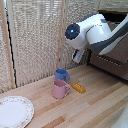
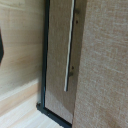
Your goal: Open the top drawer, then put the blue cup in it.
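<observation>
One white arm (image 1: 97,30) reaches in from the exterior view's right, raised above the table (image 1: 95,107), wrist pointing at the brown chest. Can't tell if the pincer is open, but it's holding nothing. Wrist view looks at the bottom drawer (image 2: 60,60) and its silver bar handle (image 2: 69,47). Blue cup (image 1: 62,75) sits mid-table, touching the pink mug (image 1: 60,89). No readable writing.
</observation>
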### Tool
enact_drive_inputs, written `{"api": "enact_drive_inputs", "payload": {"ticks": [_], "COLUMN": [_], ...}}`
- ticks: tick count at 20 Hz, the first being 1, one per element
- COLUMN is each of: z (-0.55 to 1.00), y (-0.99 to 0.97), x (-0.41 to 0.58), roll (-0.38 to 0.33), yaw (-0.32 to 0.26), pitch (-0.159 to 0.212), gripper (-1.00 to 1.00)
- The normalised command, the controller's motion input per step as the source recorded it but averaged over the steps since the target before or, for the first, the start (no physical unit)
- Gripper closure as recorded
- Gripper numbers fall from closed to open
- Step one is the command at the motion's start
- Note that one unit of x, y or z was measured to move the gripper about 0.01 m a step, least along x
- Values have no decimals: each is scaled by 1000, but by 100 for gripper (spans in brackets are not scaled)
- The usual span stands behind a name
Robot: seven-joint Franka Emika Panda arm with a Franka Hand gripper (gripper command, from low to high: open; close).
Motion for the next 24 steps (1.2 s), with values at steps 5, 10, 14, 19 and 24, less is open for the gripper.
{"api": "enact_drive_inputs", "payload": {"ticks": [5, 10, 14, 19, 24], "z": [146, 108, 66, 73, 189], "y": [157, 175, 113, 82, 57], "x": [533, 530, 384, 305, 193], "roll": [243, 262, 284, 285, 244], "yaw": [-176, -172, -217, -240, -268], "pitch": [118, 122, 120, 115, 77], "gripper": [-100, -100, -100, -100, -100]}}
